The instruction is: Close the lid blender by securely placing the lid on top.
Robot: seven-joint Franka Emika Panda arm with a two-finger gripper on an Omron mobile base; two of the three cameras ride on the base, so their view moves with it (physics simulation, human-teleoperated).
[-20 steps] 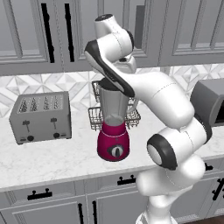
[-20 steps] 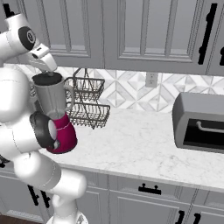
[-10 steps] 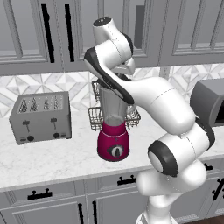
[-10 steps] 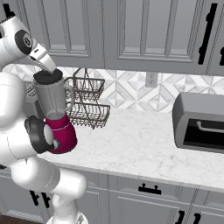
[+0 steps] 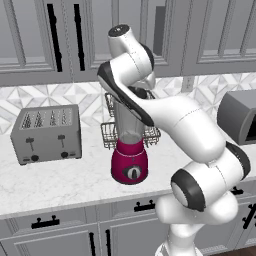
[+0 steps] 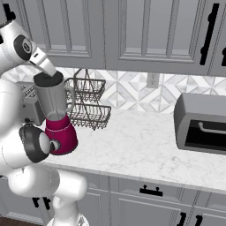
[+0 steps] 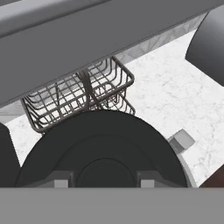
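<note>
Swung a little since a second ago: upper arm links now more upright over the jar, elbow shifted, blender itself unmoved on the bench.

Left base view: magenta blender (image 5: 129, 162) standing on the marble bench (image 5: 60, 182), just in front of the wire rack (image 5: 111, 134), well right of the toaster (image 5: 46, 133). Jar top hidden behind the arm.

Right base view: dark lid (image 6: 47, 79) sitting at the mouth of the clear jar, seemingly level, wrist slanting down onto it from the upper left. Oven (image 6: 202, 124) far right, well apart.

Hand view: lid (image 7: 103, 144) seen close below, centred between the two tips; jaws (image 7: 103, 180) apart and not gripping the lid's raised knob. Rack and bench beyond.

Judgement: lid appears at or nearly on the rim; seating left.
</note>
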